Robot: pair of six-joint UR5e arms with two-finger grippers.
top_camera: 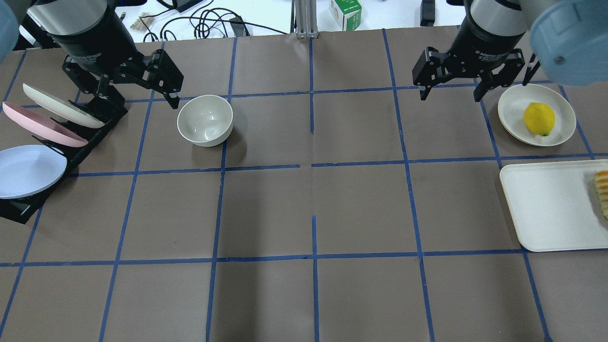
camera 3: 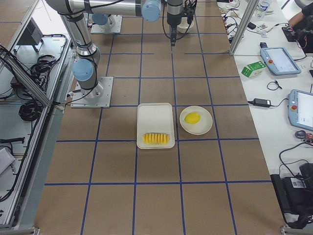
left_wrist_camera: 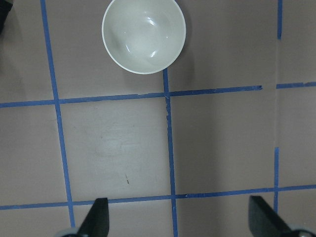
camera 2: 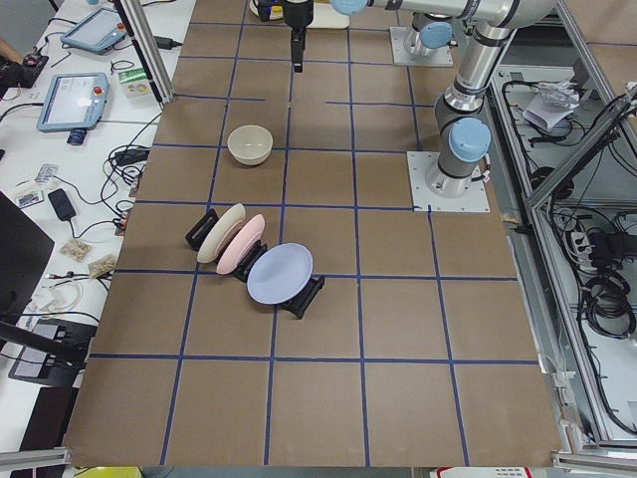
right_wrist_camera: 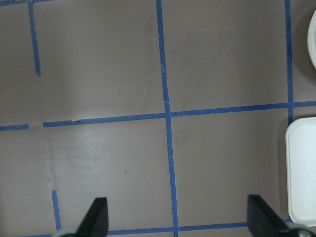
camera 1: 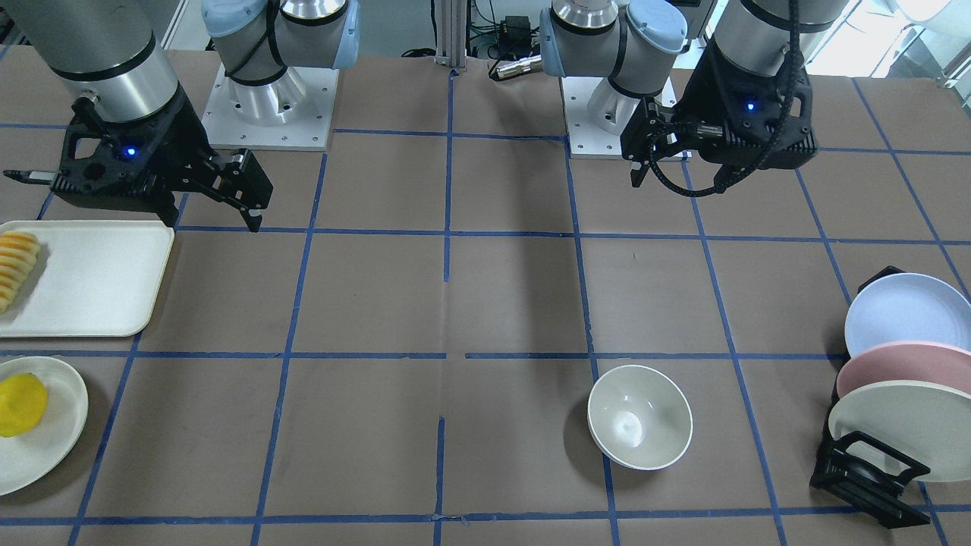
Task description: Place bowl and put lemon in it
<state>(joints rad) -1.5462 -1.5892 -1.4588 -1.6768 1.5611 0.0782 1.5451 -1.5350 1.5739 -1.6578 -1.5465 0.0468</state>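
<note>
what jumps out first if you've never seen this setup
The bright yellow lemon stands out, lying on a cream plate at the right of the overhead view, next to a white tray. On the left an empty off-white bowl stands upright by a rack of three tilted plates. The left arm and right arm hang over the table, jaws open, holding nothing.

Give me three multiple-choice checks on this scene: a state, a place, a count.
1. The bowl is: A upright and empty; B upside down; C on its side.
2. The lemon lies: A inside the bowl; B against the bowl's outside; C on a round plate.
3. The rack holds how many plates: A two; B three; C five.
Answers: A, its mouth faces up, nothing inside; C, it rests on the plate, away from the bowl; B, cream, pink and blue.
</note>
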